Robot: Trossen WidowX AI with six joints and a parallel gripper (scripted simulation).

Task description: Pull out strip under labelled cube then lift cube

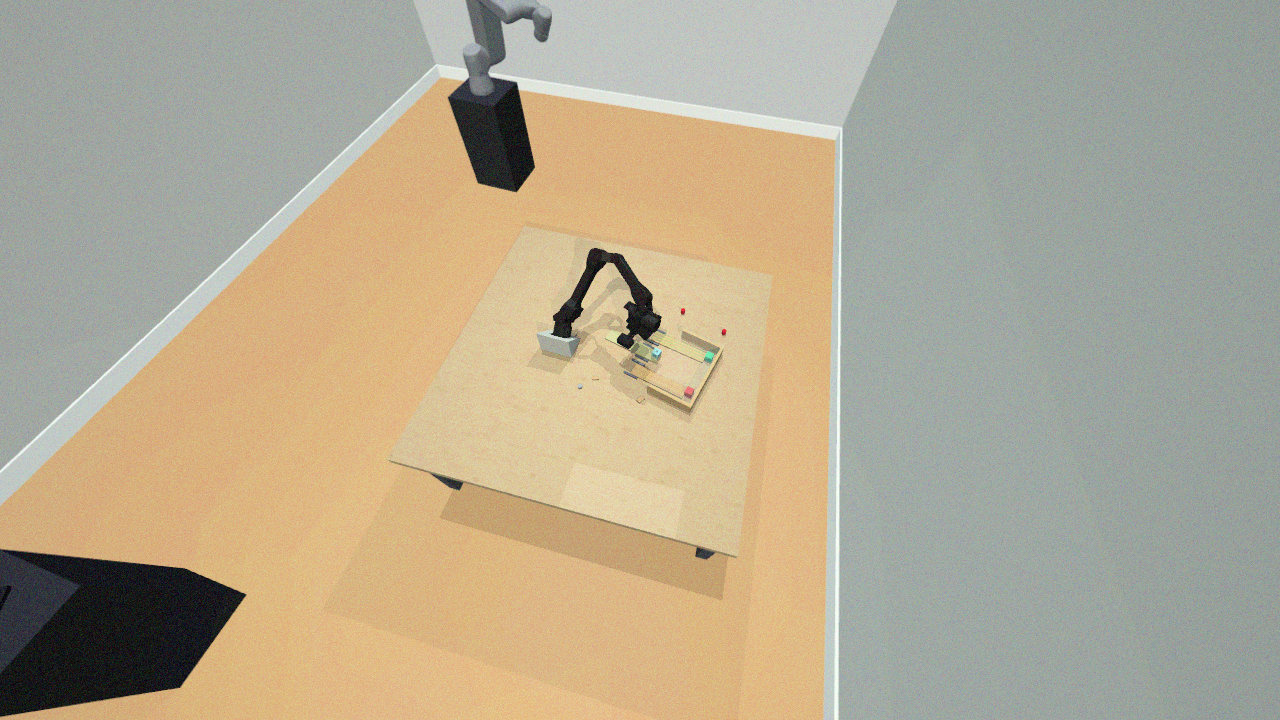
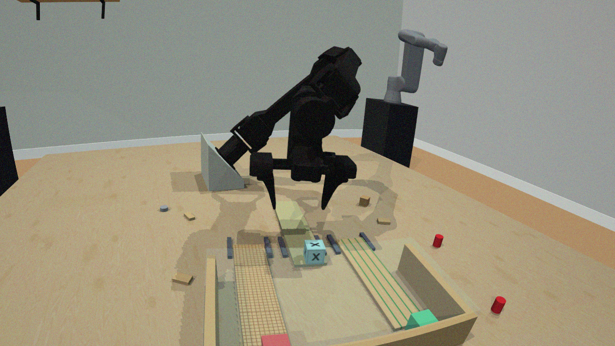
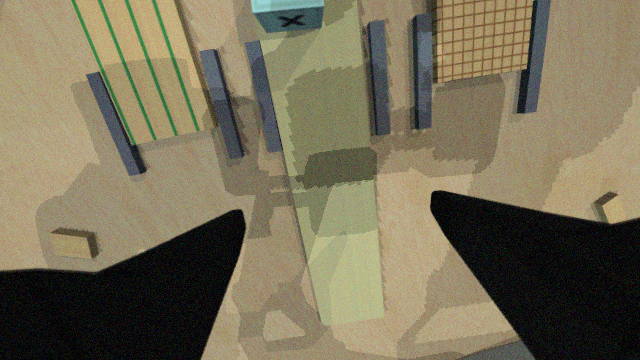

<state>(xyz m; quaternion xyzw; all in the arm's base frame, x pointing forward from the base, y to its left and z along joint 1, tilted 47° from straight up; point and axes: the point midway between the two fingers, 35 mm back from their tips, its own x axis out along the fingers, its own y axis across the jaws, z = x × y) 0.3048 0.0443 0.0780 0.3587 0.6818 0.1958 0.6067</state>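
Observation:
The light blue cube [image 1: 656, 352] [image 2: 314, 252] [image 3: 291, 16] marked X rests on the cube-side end of the plain pale green strip [image 2: 290, 215] [image 3: 350, 280]. That strip lies between two dark blue guide rails, and its other end reaches far out toward the arm's base. My gripper [image 2: 299, 209] [image 3: 337, 209] is open and empty. Its fingertips are above the strip, one to each side of it, on the arm-base side of the rails and short of the cube. In the wrist view the cube's far part is cut off by the frame's top edge.
A grid-patterned strip [image 2: 257, 296] [image 3: 482, 40] with a red block [image 2: 275, 339] and a green-striped strip [image 2: 374, 279] [image 3: 145, 85] with a green block [image 2: 423, 318] lie to either side. Low wooden walls [image 2: 434, 279] stand around them. Small wooden bits and red cylinders [image 2: 437, 240] [image 2: 498, 304] lie outside.

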